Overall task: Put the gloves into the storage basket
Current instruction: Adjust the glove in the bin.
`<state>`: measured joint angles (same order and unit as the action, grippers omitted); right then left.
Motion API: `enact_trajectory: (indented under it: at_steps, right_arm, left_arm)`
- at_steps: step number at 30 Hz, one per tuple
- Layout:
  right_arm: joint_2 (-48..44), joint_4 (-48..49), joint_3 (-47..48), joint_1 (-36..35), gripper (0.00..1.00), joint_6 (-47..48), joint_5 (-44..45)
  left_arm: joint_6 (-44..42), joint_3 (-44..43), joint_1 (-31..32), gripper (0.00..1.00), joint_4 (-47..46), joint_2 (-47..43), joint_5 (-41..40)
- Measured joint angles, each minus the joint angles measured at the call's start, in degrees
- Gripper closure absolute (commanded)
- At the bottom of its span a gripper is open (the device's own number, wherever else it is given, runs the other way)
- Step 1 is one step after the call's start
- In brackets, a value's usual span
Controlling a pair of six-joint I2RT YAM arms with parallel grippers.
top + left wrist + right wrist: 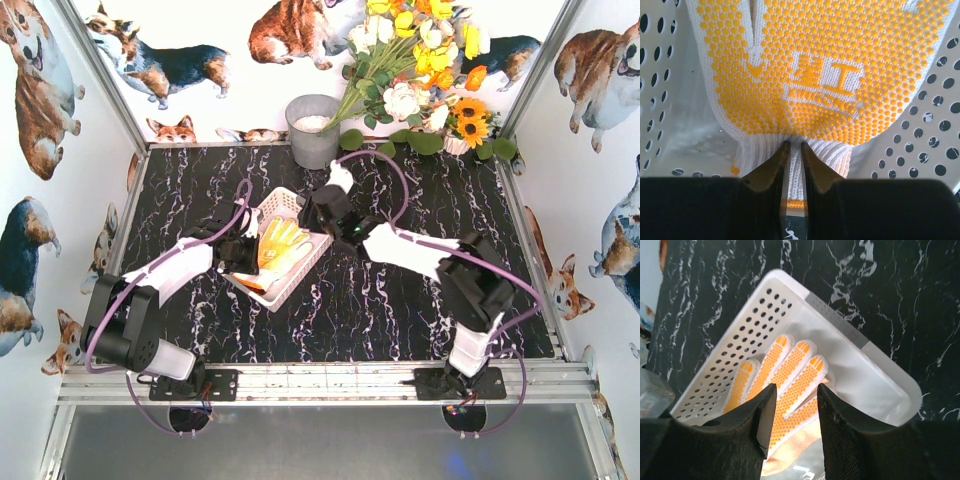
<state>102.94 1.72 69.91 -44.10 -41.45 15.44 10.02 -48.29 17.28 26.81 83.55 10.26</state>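
- One glove (281, 243), white knit with yellow dots, is lying flat in the basket (285, 205), palm up. Its fingers point to the far end and its cuff (757, 150) is at the near end.
- The left gripper (795, 146) is down inside the basket at that cuff. The jaws are nearly together with a strip of ribbed knit between them, so I read it as pinching the cuff. Looks to me like a fresh grab.
- The right gripper (796, 389) hovers over the far end of the basket. Its jaws are apart with nothing in them, and you can see the glove's fingers through the gap.
- Something pale and orange-ish peeks out under the dotted glove at the near end, in both the top view and the right wrist view. Could be more gloves stacked below, but I can't tell how many.
- I can't spot any loose gloves on the table (400, 300) or by the bucket (314, 132), though the arms hide some of it.
- My guess is it's close to done. What's left is for the left gripper to let go and for both arms to get clear of the basket.
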Motion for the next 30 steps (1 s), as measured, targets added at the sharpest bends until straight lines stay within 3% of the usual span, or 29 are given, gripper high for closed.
enact_trajectory:
  at_steps: [5,14,30]
  right_arm:
    - [-3.3,-2.2,1.6,0.5,0.59,3.6,-1.5]
    - [-0.7,-6.4,6.4,0.0,0.60,3.2,-15.8]
    - [6.9,-12.5,7.7,-2.7,0.79,-1.8,-21.0]
  left_arm:
    - [-0.9,0.1,0.0,0.84,0.0,-1.2,1.1]
    - [-2.1,-0.6,0.0,0.83,-0.2,-4.9,5.7]
    - [2.5,-0.5,0.0,0.86,-7.6,-0.2,12.3]
